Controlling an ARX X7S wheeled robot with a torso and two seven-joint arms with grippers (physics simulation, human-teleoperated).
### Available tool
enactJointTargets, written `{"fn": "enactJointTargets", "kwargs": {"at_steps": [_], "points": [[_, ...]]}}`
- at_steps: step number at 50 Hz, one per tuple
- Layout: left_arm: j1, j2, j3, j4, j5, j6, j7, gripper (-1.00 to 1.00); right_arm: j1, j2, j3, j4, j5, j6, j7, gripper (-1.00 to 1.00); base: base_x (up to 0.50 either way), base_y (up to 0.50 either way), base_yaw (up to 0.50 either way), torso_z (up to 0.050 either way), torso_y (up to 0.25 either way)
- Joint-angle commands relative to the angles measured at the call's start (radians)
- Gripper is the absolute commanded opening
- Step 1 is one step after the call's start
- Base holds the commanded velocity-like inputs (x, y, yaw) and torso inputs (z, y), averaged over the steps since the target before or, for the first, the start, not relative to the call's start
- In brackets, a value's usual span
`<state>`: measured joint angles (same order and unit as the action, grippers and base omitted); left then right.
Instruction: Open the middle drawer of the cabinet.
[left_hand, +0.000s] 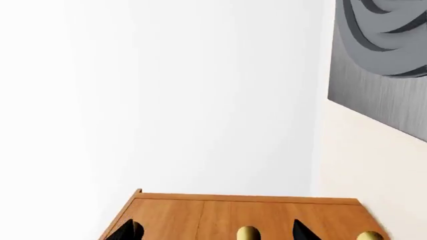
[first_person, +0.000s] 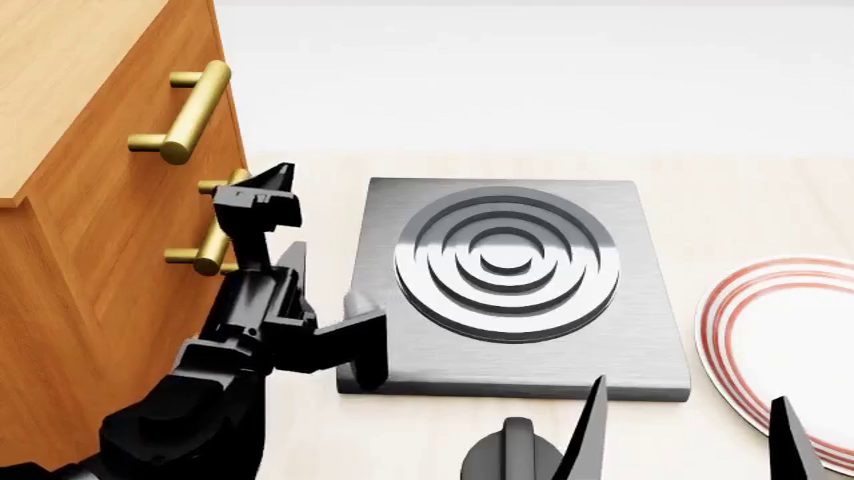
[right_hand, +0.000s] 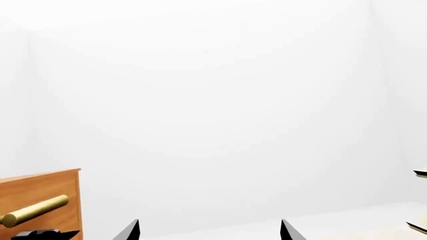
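The orange-brown cabinet (first_person: 80, 90) stands at the left of the head view, its brass bar handles stacked down the front. The top handle (first_person: 180, 110) is free. At the middle drawer (first_person: 150, 255), my left gripper (first_person: 254, 195) is still short of the brass handle (first_person: 210, 255) and hides part of it. In the left wrist view the left gripper (left_hand: 213, 232) is open. A brass piece (left_hand: 248, 233) shows between its dark fingertips (left_hand: 128, 231). My right gripper (first_person: 687, 435) is open and empty at the bottom of the head view, away from the cabinet. The bottom drawer is hidden.
A grey hotplate (first_person: 507, 280) with concentric rings lies right of the cabinet, close to my left forearm. A white plate with red rings (first_person: 787, 340) lies at the far right. The right wrist view shows a cabinet corner (right_hand: 40, 192) and a white wall.
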<state>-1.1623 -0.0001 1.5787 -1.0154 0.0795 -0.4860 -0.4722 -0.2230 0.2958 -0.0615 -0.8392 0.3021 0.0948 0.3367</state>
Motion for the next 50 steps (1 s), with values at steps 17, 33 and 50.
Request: {"fn": "enactJointTargets", "kwargs": {"at_steps": [17, 33, 50], "points": [[0.011, 0.000, -0.002, -0.005, -0.019, -0.014, 0.009, 1.00, 0.003, 0.011, -0.012, 0.001, 0.006, -0.004, 0.012, 1.00, 0.00, 0.00, 0.00, 0.000, 0.000], [0.010, 0.000, -0.002, -0.031, -0.028, -0.035, 0.023, 1.00, 0.004, 0.019, -0.013, 0.005, 0.011, -0.009, 0.019, 1.00, 0.00, 0.00, 0.00, 0.000, 0.000], [0.008, 0.000, -0.006, -0.039, -0.053, -0.098, 0.026, 1.00, 0.003, 0.025, -0.013, 0.006, 0.021, -0.013, 0.027, 1.00, 0.00, 0.00, 0.00, 0.000, 0.000]]}}
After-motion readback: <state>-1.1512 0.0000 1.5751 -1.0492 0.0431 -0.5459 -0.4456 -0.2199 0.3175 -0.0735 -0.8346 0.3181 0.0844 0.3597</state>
